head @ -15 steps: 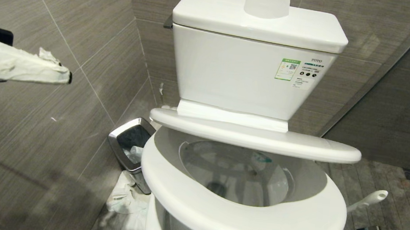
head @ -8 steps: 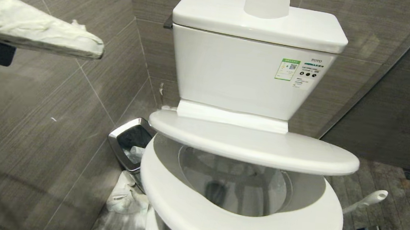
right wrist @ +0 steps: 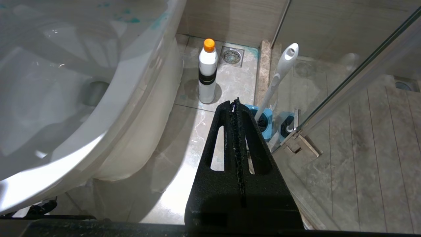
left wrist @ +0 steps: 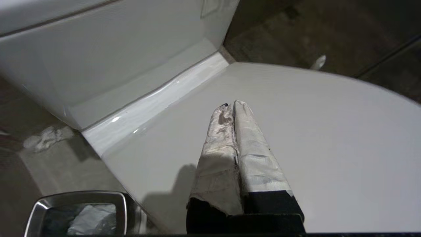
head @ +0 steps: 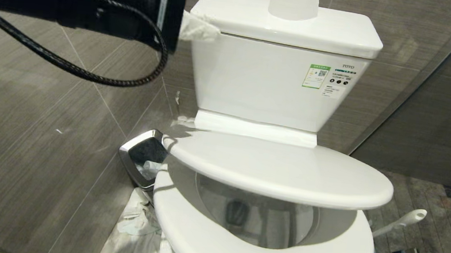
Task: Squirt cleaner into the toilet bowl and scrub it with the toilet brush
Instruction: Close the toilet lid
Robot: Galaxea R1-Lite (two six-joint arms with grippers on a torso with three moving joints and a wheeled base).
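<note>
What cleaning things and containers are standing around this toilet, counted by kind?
Cleaner bottle: 1
Toilet brush: 1
Brush holder: 1
Trash bin: 1
Total: 4

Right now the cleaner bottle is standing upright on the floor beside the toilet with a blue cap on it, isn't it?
Not quite: the cap is orange, not blue. The right wrist view shows the cleaner bottle standing upright on the floor beside the toilet, as you say.
</note>
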